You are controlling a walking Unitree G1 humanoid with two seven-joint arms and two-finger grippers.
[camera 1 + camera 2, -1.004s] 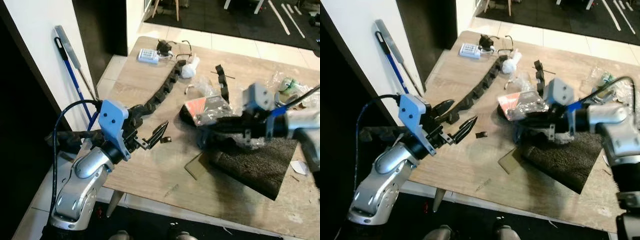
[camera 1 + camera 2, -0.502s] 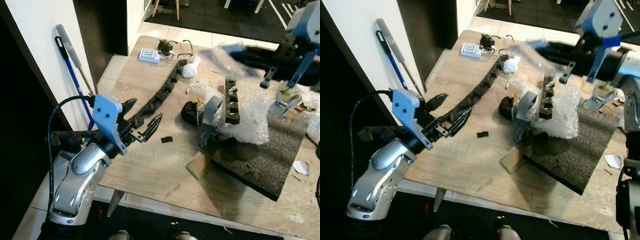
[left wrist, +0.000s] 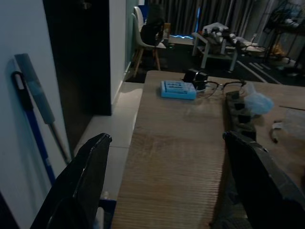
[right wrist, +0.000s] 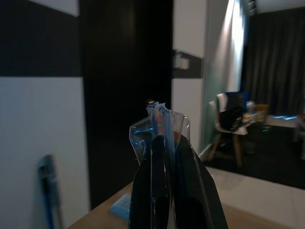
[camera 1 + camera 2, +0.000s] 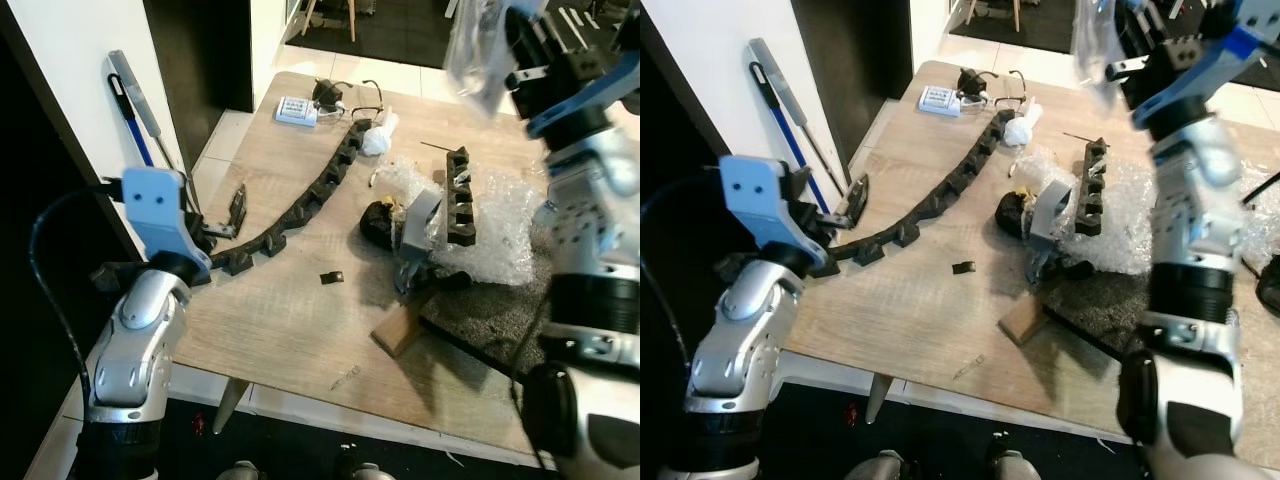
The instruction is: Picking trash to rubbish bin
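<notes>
My right gripper [image 4: 164, 148] is raised high above the far right of the table, shut on a clear plastic wrapper [image 4: 160, 120] with red and blue print. That wrapper [image 5: 471, 47] hangs blurred beside the raised right arm. My left gripper [image 3: 167, 143] stands open at the table's left edge, just short of the end of a long black cable chain [image 5: 312, 194]. On the table lie bubble wrap [image 5: 505, 225], a black toothed foam strip [image 5: 458, 193], a crumpled white tissue [image 5: 378, 139], a dark lump [image 5: 379, 222] and a small black scrap [image 5: 331, 277].
A blue-handled broom [image 5: 140, 105] leans on the wall left of the table. Glasses [image 5: 366, 94] and a blue-white device [image 5: 297, 110] sit at the far end. A cardboard piece [image 5: 398, 329] and a dark foam mat [image 5: 1110, 297] lie near the wooden table's front edge [image 5: 330, 405].
My right arm swung up off the table, carrying the wrapper with it. The left arm drew back to the table's left edge. The bubble wrap and foam strip are uncovered.
</notes>
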